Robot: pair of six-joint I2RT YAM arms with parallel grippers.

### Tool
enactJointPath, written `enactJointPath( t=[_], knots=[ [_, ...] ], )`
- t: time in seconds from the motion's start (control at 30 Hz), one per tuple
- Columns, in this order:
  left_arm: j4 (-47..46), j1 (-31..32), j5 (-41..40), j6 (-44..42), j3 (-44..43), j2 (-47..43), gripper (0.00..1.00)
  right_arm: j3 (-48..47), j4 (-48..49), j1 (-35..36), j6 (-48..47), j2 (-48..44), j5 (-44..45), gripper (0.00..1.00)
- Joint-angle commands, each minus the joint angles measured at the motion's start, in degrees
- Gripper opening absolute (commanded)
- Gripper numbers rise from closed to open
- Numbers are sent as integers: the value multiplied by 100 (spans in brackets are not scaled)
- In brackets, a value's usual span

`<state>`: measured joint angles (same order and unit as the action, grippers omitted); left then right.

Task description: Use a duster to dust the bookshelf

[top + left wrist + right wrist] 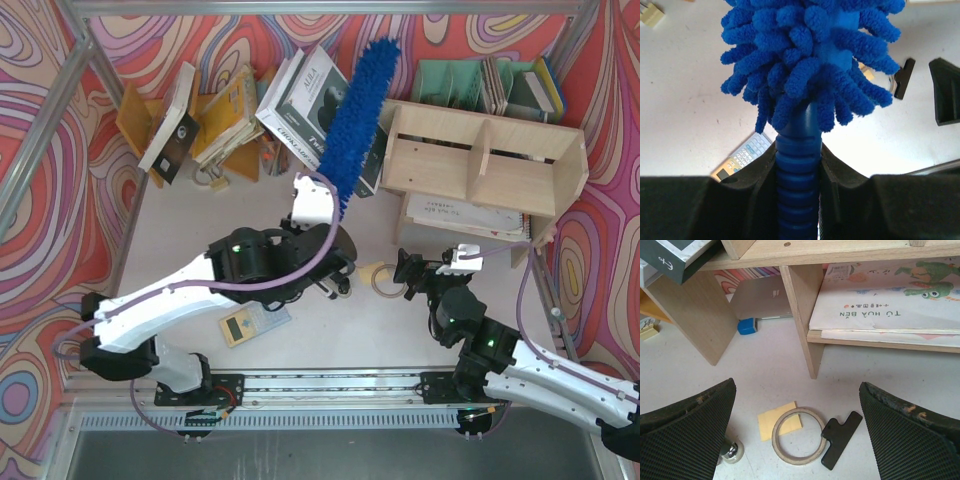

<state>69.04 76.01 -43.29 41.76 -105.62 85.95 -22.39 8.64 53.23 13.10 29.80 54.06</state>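
Observation:
The bright-blue fluffy duster [358, 110] stands up from my left gripper [322, 215], slanting up and right, its tip over the books just left of the bookshelf [480, 165]. In the left wrist view the ribbed blue handle [799, 175] is clamped between both black fingers [837, 185], with the chenille head [810, 55] filling the top. My right gripper [412, 272] is held well above the table in front of the pale plywood bookshelf [805, 310], wide open and holding nothing, with its fingers [905, 435] far apart.
A tape ring [798, 435], a yellow sticky note [771, 425] and a black clip [840, 439] lie between the right fingers. A calculator [250, 324] lies near the left arm. Leaning books [310, 105], an orange-brown rack [135, 120] and a mint-green file holder [450, 82] line the back.

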Motion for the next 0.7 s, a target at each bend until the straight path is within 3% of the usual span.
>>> enactJointPath(
  t=[0.0,0.23,0.67],
  knots=[
    [-61,-43,-932,-9,104,-602,0,-130,10,-8,30,31,161,99],
    [-239,-118,-1202,-120,368,-1097,0,-134,-1,-10,51,60,192,99],
    [-1125,-117,64,-802,460,-567,0,-160,6,-8,34,143,210,99]
  ],
)
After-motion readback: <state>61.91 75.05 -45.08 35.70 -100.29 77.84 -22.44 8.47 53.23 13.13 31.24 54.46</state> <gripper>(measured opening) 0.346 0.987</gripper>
